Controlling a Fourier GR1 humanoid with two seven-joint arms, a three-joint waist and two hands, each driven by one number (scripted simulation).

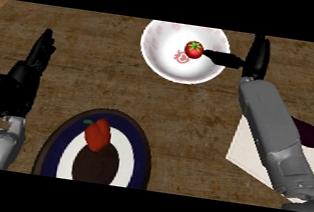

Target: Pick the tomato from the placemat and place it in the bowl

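A glossy round tomato point(194, 49) is seen over the smooth white bowl point(167, 64), pinched by the right hand point(230, 60). The left hand point(24, 77) is held open above the woodgrain counter point(118, 87).

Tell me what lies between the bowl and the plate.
Only bare wooden counter lies between the bowl and the plate, as the head view shows.

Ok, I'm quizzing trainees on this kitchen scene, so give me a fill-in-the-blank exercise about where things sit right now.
1. The small red tomato is over the white round ____.
2. The red pepper lies on the dark-rimmed round ____.
3. The tomato is at the fingertips of the robot's ____ hand.
4. The dark purple vegetable lies on the pale ____.

Missing words: bowl; plate; right; placemat.
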